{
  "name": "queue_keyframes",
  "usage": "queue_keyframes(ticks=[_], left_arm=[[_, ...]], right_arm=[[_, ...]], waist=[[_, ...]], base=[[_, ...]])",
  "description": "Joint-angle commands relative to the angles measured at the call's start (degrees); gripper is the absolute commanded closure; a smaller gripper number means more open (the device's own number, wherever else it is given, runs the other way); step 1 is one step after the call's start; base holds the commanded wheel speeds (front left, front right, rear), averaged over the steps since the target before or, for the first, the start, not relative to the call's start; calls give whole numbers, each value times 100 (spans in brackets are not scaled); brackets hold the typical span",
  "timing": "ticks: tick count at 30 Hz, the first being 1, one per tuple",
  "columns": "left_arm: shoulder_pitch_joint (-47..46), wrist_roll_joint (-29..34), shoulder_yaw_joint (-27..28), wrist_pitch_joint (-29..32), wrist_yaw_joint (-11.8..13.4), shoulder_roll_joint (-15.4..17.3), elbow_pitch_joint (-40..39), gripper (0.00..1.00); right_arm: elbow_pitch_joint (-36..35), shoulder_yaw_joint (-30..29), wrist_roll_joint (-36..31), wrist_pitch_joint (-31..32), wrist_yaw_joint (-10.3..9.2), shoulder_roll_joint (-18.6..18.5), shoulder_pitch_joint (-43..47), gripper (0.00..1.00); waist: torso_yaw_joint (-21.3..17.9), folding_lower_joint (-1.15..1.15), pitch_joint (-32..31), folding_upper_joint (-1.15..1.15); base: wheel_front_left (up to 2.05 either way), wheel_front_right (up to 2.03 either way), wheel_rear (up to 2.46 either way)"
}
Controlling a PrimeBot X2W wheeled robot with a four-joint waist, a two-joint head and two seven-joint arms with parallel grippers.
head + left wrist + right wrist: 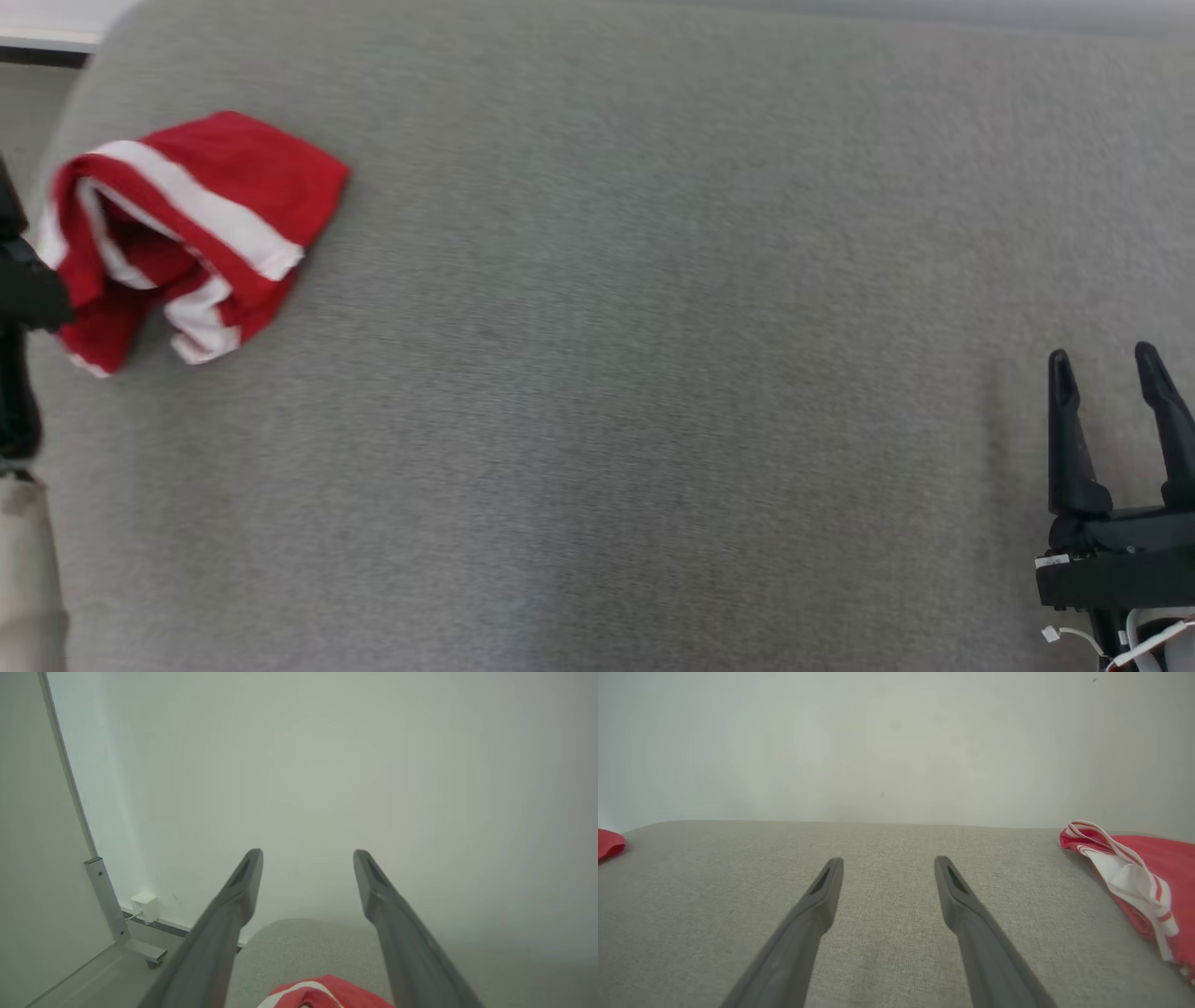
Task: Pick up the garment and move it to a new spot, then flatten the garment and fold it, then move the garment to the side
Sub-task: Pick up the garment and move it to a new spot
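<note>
The garment (pixel 187 233) is red with white stripes and lies crumpled at the far left of the grey fabric surface (pixel 653 373). My left gripper (pixel 308 856) hovers well above it with its fingers spread open and empty; the garment's top (pixel 327 995) shows low between them. In the head view the left arm's dark body (pixel 19 289) touches the frame's left edge beside the garment. My right gripper (pixel 1104 364) stands open and empty at the lower right, far from the garment. In the right wrist view its open fingers (pixel 888 863) point across bare fabric, with a red edge (pixel 608 843) at the far left.
A second red and white cloth (pixel 1143 891) lies on the surface to the right of my right gripper. A pale wall rises behind the surface. A metal bracket (pixel 107 900) and a white plug (pixel 145 905) sit on the floor by the wall.
</note>
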Motion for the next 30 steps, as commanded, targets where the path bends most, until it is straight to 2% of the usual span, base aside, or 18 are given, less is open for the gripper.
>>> queue_keyframes(ticks=[1,9,16,22,24,25,26,27,30], left_arm=[[-132,-17,-1,44,0,90,118,0],[-586,-107,23,752,41,479,1174,0],[-615,-281,2,1954,139,574,2043,0],[-484,-450,-87,3007,109,540,2486,0],[-439,-441,-121,3201,118,550,2491,21],[-401,-444,-142,3287,140,531,2477,37],[-360,-437,-170,3385,145,530,2466,94],[-338,-438,-182,3458,149,544,2440,100],[-290,-417,-202,3551,196,592,2292,100]], right_arm=[[-22,-32,2,-20,-17,13,-78,0],[-25,-138,28,-43,-17,1,-123,0],[-59,-142,-29,-51,-17,-26,-155,0],[-45,-89,-48,-54,-17,0,-136,0],[-18,-78,-31,-54,-17,-6,-122,0],[-5,-72,-28,-53,-17,-2,-120,0],[9,-64,-25,-53,-17,-1,-121,0],[24,-55,-22,-52,-17,1,-123,0],[72,-38,-12,-54,-17,27,-150,0]], waist=[[-673,-2,659,-2],[-835,-2,778,-2],[-807,-2,693,-2],[-825,-2,620,-2],[-844,-2,578,-2],[-853,-2,557,-2],[-867,-2,529,-2],[-878,-2,504,-2],[-923,-2,413,-2]], base=[[0,0,0],[0,0,0],[0,0,0],[0,0,0],[0,0,0],[0,0,0],[0,0,0],[0,0,0],[0,0,0]])
